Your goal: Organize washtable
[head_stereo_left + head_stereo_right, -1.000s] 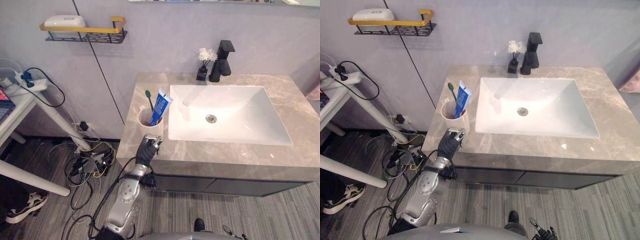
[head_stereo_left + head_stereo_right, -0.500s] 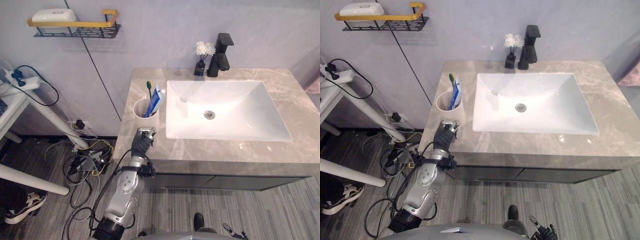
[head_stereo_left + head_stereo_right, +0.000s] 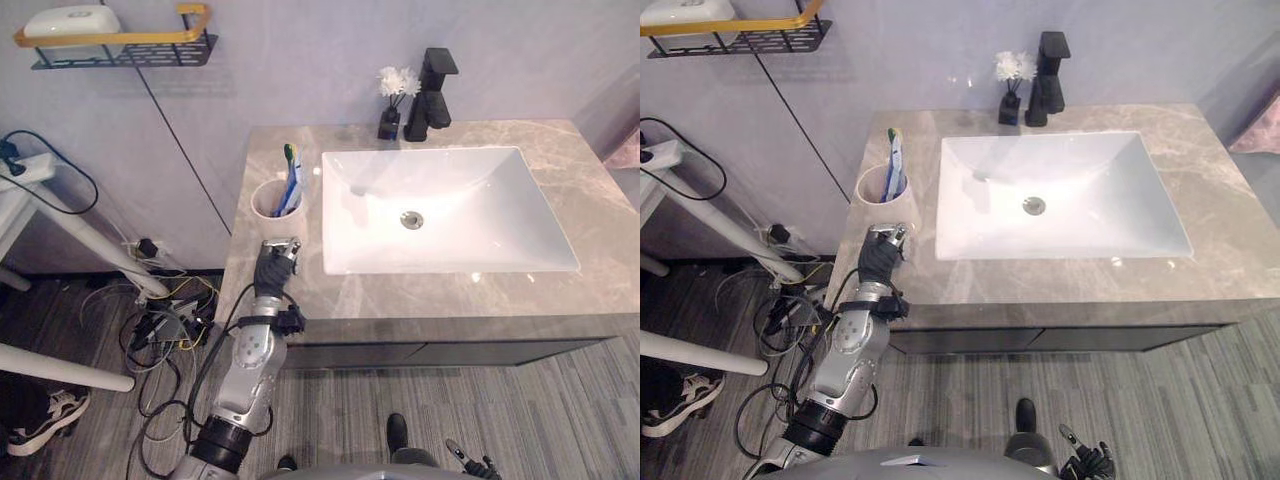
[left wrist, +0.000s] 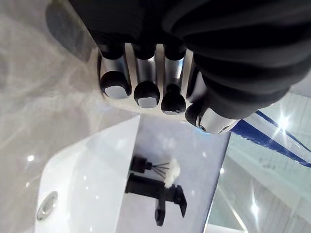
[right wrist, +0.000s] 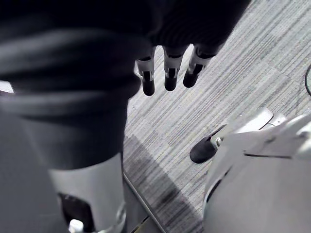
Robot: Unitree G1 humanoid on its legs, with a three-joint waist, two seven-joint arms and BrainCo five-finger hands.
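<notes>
The left hand (image 3: 275,268) pushes the toothbrush cup (image 3: 266,209) back across the countertop, fingers curled together; the right hand (image 5: 170,73) hangs with fingers relaxed.

— Where is the sink (image 3: 500,200)?
— Set in the washtable (image 3: 600,200). The cup (image 3: 262,212) stands on the table, left of it, with the toothbrush (image 3: 290,155) and toothpaste (image 3: 293,190) inside.
— And the tap (image 3: 430,85)?
— Behind the sink, with the flower pot (image 3: 389,122) just beside it on the left. The soap (image 3: 65,20) lies on the wall shelf (image 3: 150,38), far left.

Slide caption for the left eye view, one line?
Left hand at the counter edge, against the cup holding toothbrush and toothpaste.
</notes>
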